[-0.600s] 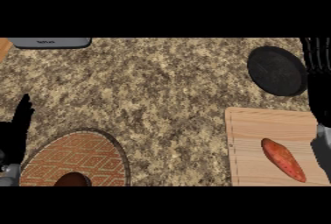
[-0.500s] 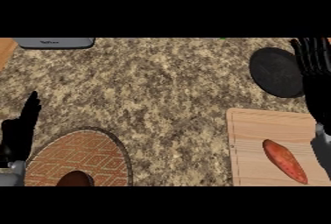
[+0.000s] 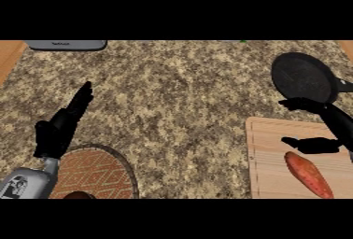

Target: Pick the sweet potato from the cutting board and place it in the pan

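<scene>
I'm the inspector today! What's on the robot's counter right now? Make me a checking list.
Surface: speckled stone counter.
Job's things: sweet potato lies on the cutting board; black pan sits beyond the board, nothing in it.
Clutter: round patterned mat at lower left; grey object at the far edge.
Robot hands: left robot hand open, beside the mat; right robot hand open over the board, close to the sweet potato, not curled round it.
Cables: nothing seen.
Surroundings: wood strip at the far left corner.
</scene>
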Controlling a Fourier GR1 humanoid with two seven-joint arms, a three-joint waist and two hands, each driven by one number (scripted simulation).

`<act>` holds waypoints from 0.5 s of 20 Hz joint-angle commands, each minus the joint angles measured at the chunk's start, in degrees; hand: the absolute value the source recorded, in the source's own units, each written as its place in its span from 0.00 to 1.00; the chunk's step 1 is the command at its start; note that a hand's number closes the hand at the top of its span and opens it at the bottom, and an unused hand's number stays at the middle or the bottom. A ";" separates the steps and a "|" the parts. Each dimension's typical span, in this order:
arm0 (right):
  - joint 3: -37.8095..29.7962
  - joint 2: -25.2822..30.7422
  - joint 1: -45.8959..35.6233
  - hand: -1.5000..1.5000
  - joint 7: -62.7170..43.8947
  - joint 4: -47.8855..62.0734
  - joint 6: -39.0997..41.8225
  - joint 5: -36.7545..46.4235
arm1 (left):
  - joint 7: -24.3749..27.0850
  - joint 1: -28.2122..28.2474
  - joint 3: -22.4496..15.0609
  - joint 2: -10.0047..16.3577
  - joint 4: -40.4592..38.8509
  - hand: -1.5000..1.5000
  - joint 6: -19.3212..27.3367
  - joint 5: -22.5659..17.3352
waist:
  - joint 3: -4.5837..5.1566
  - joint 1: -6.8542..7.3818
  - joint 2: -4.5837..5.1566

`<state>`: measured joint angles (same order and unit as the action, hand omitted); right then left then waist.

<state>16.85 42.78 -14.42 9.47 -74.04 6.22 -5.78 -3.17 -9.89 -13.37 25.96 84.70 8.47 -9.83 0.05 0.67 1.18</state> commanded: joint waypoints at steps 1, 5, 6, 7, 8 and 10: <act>-2.41 1.16 5.18 0.00 13.09 12.27 3.24 0.72 | -3.53 0.18 -2.72 -1.44 3.49 0.50 -1.75 -0.38 | -0.26 -0.28 -0.85; -1.22 6.50 -0.43 0.00 15.30 18.88 14.65 3.65 | -5.48 -1.31 -0.83 -1.17 3.71 0.50 -2.70 -0.81 | -0.13 0.12 -0.95; 1.90 6.32 -1.63 0.00 14.91 17.81 14.80 7.19 | -3.00 -1.59 0.07 -0.86 0.54 0.50 -3.69 -0.88 | -0.09 0.22 -0.82; 4.41 6.81 1.73 0.00 12.53 13.38 12.55 10.00 | -5.05 -0.31 -1.41 -1.31 3.39 0.50 -2.57 0.03 | -0.05 -0.31 -1.19; 3.80 10.33 0.49 0.00 11.24 12.15 13.92 10.70 | -5.71 0.87 -1.65 -0.78 6.05 0.50 -2.69 -0.07 | -0.03 -0.12 -1.37; 6.31 10.18 -4.33 0.00 7.84 11.20 12.88 15.70 | -3.54 1.57 -2.59 -2.49 4.16 0.50 -2.00 1.09 | 0.02 0.56 -1.17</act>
<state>19.77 49.99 -15.40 20.14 -61.22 17.84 3.47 -7.41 -9.78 -15.20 24.17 88.28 6.52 -9.48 0.00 0.75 0.15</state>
